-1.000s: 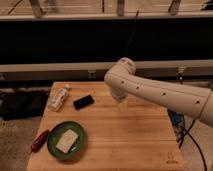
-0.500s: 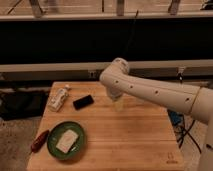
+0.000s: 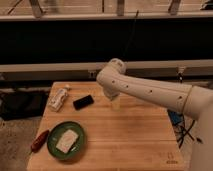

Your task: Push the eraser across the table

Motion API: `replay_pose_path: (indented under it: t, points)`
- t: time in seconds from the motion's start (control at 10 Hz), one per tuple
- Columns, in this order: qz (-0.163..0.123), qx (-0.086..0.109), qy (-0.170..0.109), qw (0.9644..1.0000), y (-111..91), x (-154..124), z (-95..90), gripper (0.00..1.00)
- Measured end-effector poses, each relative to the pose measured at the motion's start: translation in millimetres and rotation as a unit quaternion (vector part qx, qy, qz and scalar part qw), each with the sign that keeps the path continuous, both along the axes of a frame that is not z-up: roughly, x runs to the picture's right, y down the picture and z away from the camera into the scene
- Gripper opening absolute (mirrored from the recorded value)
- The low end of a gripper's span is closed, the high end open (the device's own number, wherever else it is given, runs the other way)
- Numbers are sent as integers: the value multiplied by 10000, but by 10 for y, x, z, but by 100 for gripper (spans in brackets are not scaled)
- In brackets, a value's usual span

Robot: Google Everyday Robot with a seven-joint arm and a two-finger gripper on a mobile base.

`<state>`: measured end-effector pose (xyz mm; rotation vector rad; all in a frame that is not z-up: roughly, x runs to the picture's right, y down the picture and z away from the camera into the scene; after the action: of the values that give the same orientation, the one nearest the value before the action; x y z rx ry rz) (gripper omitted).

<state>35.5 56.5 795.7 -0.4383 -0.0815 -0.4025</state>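
Camera view: a light wooden butcher-block table (image 3: 135,142) stands in front of a dark wall, with a long grey metal rail (image 3: 60,67) running across behind it. A white robot arm (image 3: 155,92) comes in from the right side of the scene, reaches over the back half of the table and turns down at a rounded joint. The gripper (image 3: 116,103) hangs below that joint, its pale tip pointing down, over the wood near the back middle of the table; cannot tell how high it is. Cannot tell if the gripper is released or clenched.

The small black rectangular eraser (image 3: 83,102) lies flat on the table, left of the gripper as seen from here. It is near the gripper but apart from it, with bare wood between them. Its long side sits slightly askew to the table edge.

A crumpled white packet (image 3: 59,98) lies just beyond the eraser, toward the back left corner, close to it but not touching. A round green plate (image 3: 51,145) sits at the front left, with a pale squarish block (image 3: 66,140) lying in it. A dark red-brown elongated object (image 3: 39,141) sits just beside the plate at the left table edge; cannot tell what it is. Black cables (image 3: 184,129) hang off the right side of the table, below the arm
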Motion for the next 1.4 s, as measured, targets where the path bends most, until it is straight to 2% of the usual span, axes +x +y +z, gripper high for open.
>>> replay_pose_path:
  t: [0.4,0.6,0.8,1.1,1.2,1.4]
  points:
    - [-60,52,-76,9999,-27,-59,71,75]
    - [-97,85,-142,9998,-44,-113,109,58]
    - [-132,123,-208,9996,-63,-143,158,34]
    - [-159,164,-285,9993,-92,-159,236,7]
    - [-168,180,-322,9992,-107,-158,290,4]
    - [-194,193,-384,9989,-119,-189,351,4]
